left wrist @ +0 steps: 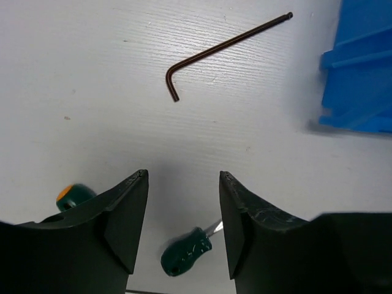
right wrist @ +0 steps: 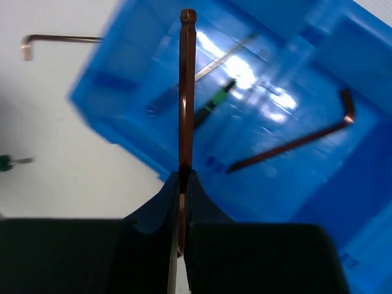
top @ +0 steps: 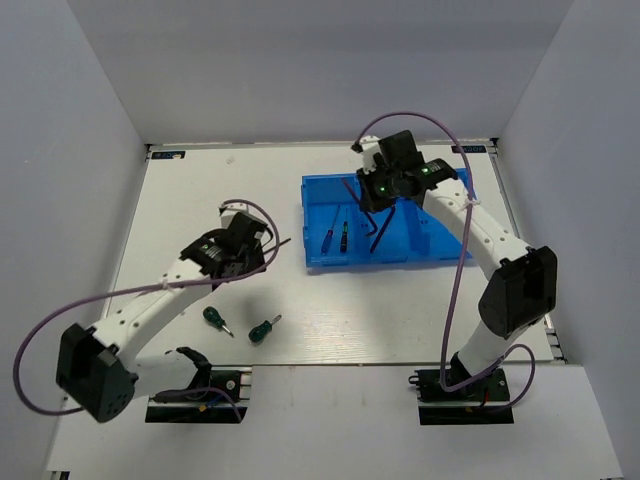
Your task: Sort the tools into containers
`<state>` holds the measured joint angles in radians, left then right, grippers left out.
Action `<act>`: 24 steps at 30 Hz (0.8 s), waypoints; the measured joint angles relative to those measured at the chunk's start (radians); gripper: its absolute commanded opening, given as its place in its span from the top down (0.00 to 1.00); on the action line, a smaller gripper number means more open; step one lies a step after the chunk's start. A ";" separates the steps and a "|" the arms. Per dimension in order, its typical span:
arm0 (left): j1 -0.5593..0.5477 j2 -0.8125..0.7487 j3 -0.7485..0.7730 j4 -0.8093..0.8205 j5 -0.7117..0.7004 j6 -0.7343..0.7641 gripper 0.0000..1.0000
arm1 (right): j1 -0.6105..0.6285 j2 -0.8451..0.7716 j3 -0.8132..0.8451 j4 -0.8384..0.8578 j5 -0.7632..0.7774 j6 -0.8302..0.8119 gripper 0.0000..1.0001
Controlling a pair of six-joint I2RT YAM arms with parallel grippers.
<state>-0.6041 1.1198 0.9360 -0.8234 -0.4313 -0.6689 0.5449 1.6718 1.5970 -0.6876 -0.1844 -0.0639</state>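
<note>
The blue bin (top: 440, 215) stands at the far middle right. Its left compartment holds two thin screwdrivers (top: 334, 239), and a dark hex key (top: 378, 232) lies in the middle one. My right gripper (top: 368, 200) hovers over the bin, shut on a second hex key (right wrist: 185, 92) that sticks out straight from the jaws (right wrist: 185, 173). A third hex key (left wrist: 220, 52) lies on the table left of the bin. My left gripper (left wrist: 184, 174) is open and empty above the table (top: 243, 262). Two stubby green screwdrivers (top: 215, 320) (top: 263, 330) lie near the front; one (left wrist: 187, 251) shows between my left fingers.
The white table has grey walls on three sides. The bin's near left corner (left wrist: 361, 67) is right of the loose hex key. A purple cable (top: 270, 215) loops off the left wrist. The second green screwdriver (left wrist: 72, 196) shows behind my left finger.
</note>
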 measured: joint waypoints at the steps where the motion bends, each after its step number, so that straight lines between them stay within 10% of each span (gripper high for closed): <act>1: 0.000 0.034 0.001 0.016 0.003 0.017 0.38 | -0.023 -0.001 -0.017 0.005 0.024 0.003 1.00; 11: 0.051 0.280 0.074 0.145 0.023 0.209 0.31 | -0.148 0.018 -0.073 0.022 0.117 0.012 0.99; 13: 0.064 0.335 0.082 0.175 0.031 0.247 0.31 | -0.166 0.037 -0.073 0.028 0.112 0.011 0.67; 16: 0.086 0.425 0.095 0.201 0.047 0.305 0.31 | -0.195 0.075 -0.074 0.032 0.087 0.009 0.49; 24: 0.135 0.620 0.210 0.242 0.082 0.441 0.36 | -0.248 0.077 -0.099 0.038 -0.042 0.004 0.44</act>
<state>-0.4694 1.7393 1.1458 -0.5812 -0.3496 -0.2279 0.2966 1.7493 1.4979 -0.6495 -0.2264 -0.0597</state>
